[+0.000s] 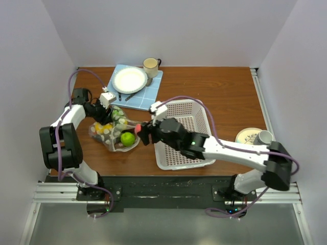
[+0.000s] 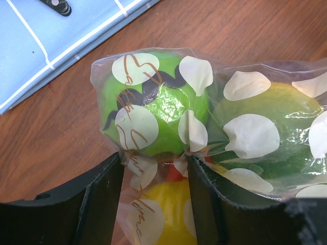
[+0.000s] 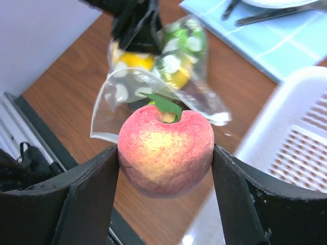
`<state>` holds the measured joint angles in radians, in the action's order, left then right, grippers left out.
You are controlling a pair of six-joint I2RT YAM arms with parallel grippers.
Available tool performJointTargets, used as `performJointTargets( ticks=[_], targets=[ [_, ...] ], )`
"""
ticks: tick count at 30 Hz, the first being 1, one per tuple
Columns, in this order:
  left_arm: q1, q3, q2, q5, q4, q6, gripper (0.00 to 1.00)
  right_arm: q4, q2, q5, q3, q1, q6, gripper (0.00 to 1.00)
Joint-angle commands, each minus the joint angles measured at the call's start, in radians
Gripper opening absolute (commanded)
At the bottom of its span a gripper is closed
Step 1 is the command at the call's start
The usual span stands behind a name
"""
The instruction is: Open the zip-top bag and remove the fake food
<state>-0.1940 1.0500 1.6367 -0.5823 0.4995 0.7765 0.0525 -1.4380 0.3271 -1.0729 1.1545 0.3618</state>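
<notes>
The zip-top bag [image 1: 110, 133], clear with white dots, lies on the table left of the basket, its mouth [image 3: 115, 102] gaping toward my right arm. Fake food shows inside it: a green fruit [image 2: 163, 109], a yellow one [image 2: 163, 214], a yellow-green one [image 2: 286, 102], and a lime [image 1: 127, 138] near the mouth. My left gripper [image 2: 156, 199] is shut on the bag's far end, with plastic bunched between its fingers [image 2: 102, 199]. My right gripper [image 3: 166, 168] is shut on a red-and-yellow peach [image 3: 166, 153], held above the table just outside the bag's mouth [image 1: 138, 128].
A white perforated basket [image 1: 189, 122] stands right of the bag, under my right arm. A blue mat [image 1: 148, 97] at the back carries a white plate [image 1: 129, 79] and cutlery, with a cup [image 1: 150, 65] behind it. A small dish and cup [image 1: 254, 137] sit at the right edge.
</notes>
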Motion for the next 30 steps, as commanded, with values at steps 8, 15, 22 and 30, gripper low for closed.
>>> performJointTargets(
  ticks=[8, 15, 22, 30],
  targets=[
    [-0.001, -0.042, -0.009, 0.067, 0.025, 0.010, 0.55, -0.295, 0.182, 0.386, 0.240, -0.142, 0.173, 0.32],
    [0.001, -0.041, -0.038, 0.052, 0.040, 0.006, 0.55, -0.303, 0.082, 0.317, 0.171, -0.145, 0.125, 0.99],
    [0.001, -0.039, -0.049, 0.044, 0.048, 0.000, 0.55, -0.292, -0.001, 0.204, -0.004, -0.012, -0.013, 0.98],
    [-0.001, -0.061, -0.058, 0.038, 0.043, -0.006, 0.55, -0.168, -0.294, 0.052, -0.237, 0.076, -0.081, 0.99]
  ],
)
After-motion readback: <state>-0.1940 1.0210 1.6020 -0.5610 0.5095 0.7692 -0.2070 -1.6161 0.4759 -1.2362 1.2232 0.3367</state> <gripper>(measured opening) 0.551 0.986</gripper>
